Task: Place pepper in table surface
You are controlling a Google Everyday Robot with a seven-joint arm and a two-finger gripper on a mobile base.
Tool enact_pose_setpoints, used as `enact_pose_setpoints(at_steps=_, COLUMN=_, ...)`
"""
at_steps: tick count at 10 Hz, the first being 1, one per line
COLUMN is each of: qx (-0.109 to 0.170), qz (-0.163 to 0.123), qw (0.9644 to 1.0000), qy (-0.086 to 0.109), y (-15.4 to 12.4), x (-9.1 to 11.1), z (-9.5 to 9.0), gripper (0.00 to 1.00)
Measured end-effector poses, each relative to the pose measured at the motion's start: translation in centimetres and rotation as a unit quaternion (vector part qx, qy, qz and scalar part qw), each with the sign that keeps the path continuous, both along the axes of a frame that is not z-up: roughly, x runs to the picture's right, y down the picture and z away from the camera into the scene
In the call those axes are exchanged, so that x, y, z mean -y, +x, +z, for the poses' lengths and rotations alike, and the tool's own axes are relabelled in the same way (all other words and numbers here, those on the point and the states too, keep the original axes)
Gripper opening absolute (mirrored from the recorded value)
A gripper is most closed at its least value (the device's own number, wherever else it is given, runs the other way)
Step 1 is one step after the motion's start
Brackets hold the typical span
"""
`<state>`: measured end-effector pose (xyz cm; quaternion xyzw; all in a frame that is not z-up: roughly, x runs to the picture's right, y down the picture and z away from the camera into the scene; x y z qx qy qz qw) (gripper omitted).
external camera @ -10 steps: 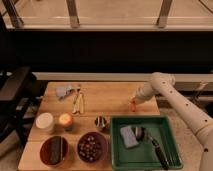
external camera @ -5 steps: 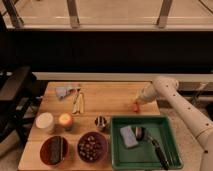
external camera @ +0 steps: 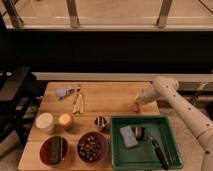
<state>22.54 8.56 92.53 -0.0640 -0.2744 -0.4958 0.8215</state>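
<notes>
I am working in what is looking like a lab or test room rather than a home: my claw (external camera: pixel 136 106) is hanging over the right side of a plank desk (external camera: pixel 110 97) that is sitting against dark panelling, with metal railing posts (external camera: pixel 73 13) standing behind and a green tray (external camera: pixel 170 145) of tools lying by me.

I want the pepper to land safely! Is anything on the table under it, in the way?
Nothing visible is in the way. The gripper is low at the table's right side with the pepper at its tip, right over bare table surface. The green tray lies nearer the camera, just beside that spot.
</notes>
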Motion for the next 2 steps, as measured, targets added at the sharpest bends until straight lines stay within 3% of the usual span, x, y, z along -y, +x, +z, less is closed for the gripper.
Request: enact_pose_setpoints(at_steps=2, qx=0.001, qz=-0.001, qw=1.0, qy=-0.001, y=-0.22, x=-0.02, z=0.05, gripper=0.8)
